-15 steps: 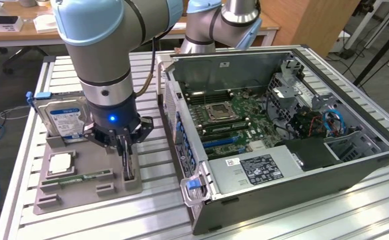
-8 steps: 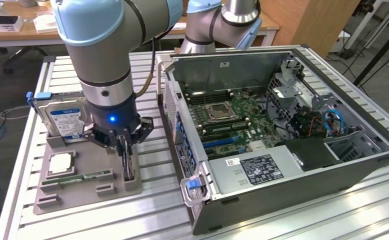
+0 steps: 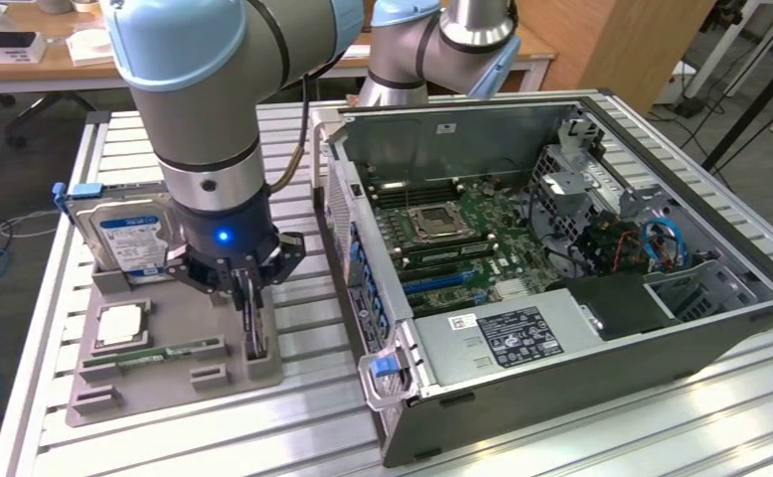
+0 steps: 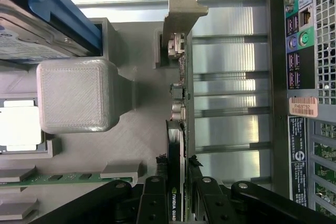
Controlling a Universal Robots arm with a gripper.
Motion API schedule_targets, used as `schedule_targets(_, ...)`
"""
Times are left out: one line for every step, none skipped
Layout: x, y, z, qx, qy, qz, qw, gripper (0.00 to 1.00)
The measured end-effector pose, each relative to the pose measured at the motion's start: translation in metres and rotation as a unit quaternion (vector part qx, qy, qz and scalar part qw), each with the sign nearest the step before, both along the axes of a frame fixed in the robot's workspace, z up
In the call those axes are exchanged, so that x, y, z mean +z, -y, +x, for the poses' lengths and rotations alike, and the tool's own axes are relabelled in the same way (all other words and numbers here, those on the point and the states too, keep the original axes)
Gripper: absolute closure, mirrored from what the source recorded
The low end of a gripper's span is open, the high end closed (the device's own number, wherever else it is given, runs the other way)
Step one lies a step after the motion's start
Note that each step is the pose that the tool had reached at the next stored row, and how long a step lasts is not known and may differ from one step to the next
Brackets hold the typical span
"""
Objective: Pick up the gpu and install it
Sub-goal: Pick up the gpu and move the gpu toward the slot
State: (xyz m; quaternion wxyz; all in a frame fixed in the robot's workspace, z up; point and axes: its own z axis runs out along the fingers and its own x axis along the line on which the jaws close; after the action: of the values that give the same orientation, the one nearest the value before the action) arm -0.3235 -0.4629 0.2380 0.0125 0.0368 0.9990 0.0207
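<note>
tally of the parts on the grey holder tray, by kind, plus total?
hard drive: 1
CPU: 1
memory stick: 1
gpu: 1, on edge in its slot, with the gripper closed on it
Total on the tray: 4
</note>
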Motion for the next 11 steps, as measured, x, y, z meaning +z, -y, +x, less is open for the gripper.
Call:
schedule_targets(0.0010, 0.0000, 0.000, 0.000, 0.0000, 0.0000, 1.0000, 0.74)
schedule_targets(0.0022, -0.0001, 0.000, 0.000, 0.0000, 0.0001, 1.0000, 0.74)
schedule_targets(0.0034, 0.0000, 0.000, 0.000, 0.0000, 0.0001, 1.0000, 0.74)
schedule_targets(0.0044, 0.0000, 0.000, 0.000, 0.0000, 0.0001, 1.0000, 0.74)
schedule_targets(0.0055, -0.0001, 0.000, 0.000, 0.0000, 0.0001, 1.0000, 0.74)
schedule_targets(0.0068, 0.0000, 0.000, 0.000, 0.0000, 0.0001, 1.0000, 0.74)
schedule_targets(0.0083, -0.0001, 0.000, 0.000, 0.0000, 0.0001, 1.0000, 0.74)
schedule_targets(0.0103, -0.0001, 0.000, 0.000, 0.0000, 0.0001, 1.0000, 0.74)
schedule_targets(0.0121, -0.0001, 0.000, 0.000, 0.0000, 0.0001, 1.0000, 0.74)
schedule_targets(0.0141, -0.0001, 0.000, 0.000, 0.0000, 0.0000, 1.0000, 0.74)
schedule_targets(0.0157, -0.0001, 0.000, 0.000, 0.0000, 0.0001, 1.0000, 0.74)
